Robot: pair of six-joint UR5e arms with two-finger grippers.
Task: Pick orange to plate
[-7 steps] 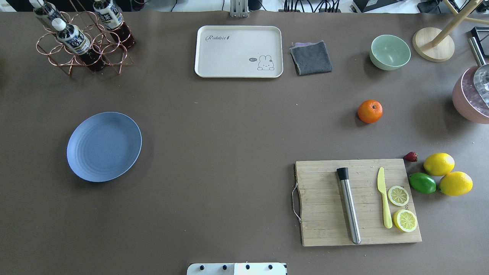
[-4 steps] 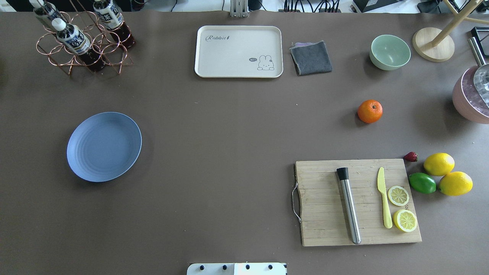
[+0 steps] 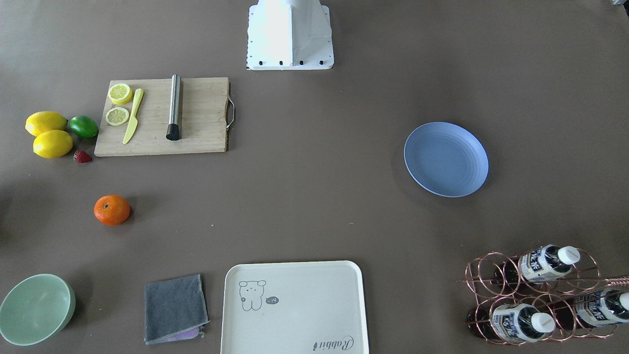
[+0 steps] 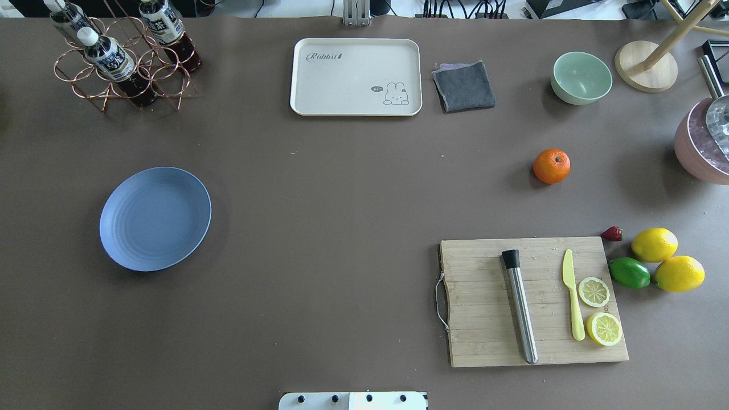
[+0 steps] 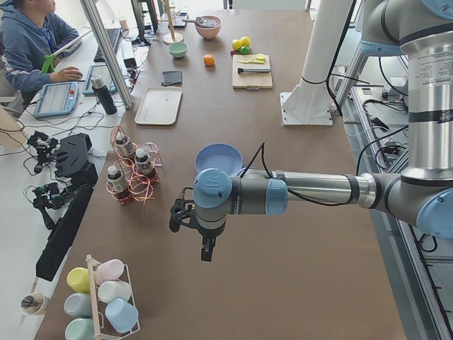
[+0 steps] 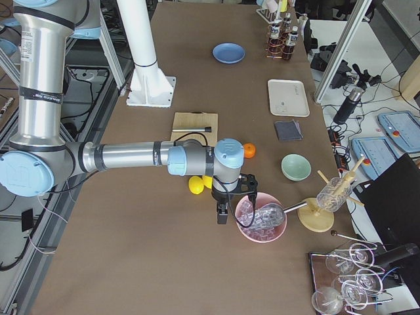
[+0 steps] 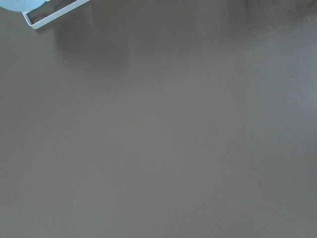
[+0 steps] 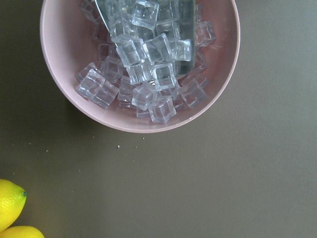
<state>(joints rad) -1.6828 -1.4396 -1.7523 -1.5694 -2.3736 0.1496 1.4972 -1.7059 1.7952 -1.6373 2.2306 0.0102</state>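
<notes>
One orange (image 4: 551,165), loose on the counter's (image 4: 342,199) right half, well apart from the plate (image 4: 155,218) on the left half. Right hand (image 6: 222,215) hangs nearer it, beside the ice bowl (image 8: 129,125); left hand (image 5: 206,253) far off. I cannot tell how open either hand is, but both are holding nothing

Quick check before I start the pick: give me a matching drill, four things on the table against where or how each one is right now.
Things:
1. orange
2. plate
3. knife
4. pink bowl

Place or state:
a. on the board, beside the lemon halves
b. lying alone, between the green bowl and the board
c. full of ice cubes
d. empty, on the robot's left side

Pairs: 1-b, 2-d, 3-a, 4-c
</notes>
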